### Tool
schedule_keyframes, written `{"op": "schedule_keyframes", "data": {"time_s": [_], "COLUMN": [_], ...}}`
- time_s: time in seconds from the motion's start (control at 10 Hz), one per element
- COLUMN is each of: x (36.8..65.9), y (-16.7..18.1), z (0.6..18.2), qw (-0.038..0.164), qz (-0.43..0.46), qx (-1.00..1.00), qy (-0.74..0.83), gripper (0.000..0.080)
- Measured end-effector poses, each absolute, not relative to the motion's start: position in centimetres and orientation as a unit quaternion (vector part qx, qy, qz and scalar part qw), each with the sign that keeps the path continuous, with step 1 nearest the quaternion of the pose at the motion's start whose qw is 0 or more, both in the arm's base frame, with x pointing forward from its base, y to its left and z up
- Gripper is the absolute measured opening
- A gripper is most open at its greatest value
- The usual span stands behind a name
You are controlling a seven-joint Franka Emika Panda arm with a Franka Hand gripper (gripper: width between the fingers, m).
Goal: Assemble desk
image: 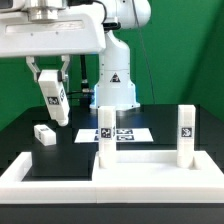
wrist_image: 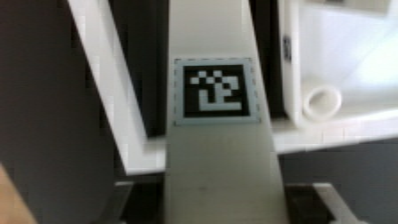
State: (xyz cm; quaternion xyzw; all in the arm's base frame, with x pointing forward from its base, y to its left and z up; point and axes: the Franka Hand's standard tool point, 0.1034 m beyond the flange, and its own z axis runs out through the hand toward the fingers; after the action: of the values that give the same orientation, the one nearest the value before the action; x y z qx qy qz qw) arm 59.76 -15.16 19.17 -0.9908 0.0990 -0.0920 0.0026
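Observation:
My gripper [image: 50, 78] hangs above the table at the exterior view's left, shut on a white desk leg [image: 53, 100] that tilts down from the jaws, tag outward. In the wrist view this leg [wrist_image: 217, 92] runs up the middle between the gripper [wrist_image: 222, 200] fingers. The desk's tabletop panel [image: 150, 166] lies flat at the front. Two legs stand upright on it, one [image: 106, 135] near its left end and one [image: 186, 132] near its right end. Another leg [image: 44, 133] lies loose on the black table below the gripper.
A low white border wall [image: 45, 175] wraps the front of the work area around the tabletop. The marker board [image: 128, 132] lies flat behind the standing legs. The arm's white base [image: 115, 75] rises at the back. In the wrist view a round hole [wrist_image: 322, 100] shows in a white part.

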Motion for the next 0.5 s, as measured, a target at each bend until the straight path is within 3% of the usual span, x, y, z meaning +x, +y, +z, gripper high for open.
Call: {"op": "schedule_keyframes", "data": {"time_s": [0.3, 0.5], "x": [65.2, 65.7], "y": [-9.7, -3.8], "z": [22.6, 21.0], "qw": [-0.003, 0.004], "qz": [-0.208, -0.282], "qx": [-0.968, -0.946], "qy": [0.141, 0.162], "gripper": [0.029, 0.029]}}
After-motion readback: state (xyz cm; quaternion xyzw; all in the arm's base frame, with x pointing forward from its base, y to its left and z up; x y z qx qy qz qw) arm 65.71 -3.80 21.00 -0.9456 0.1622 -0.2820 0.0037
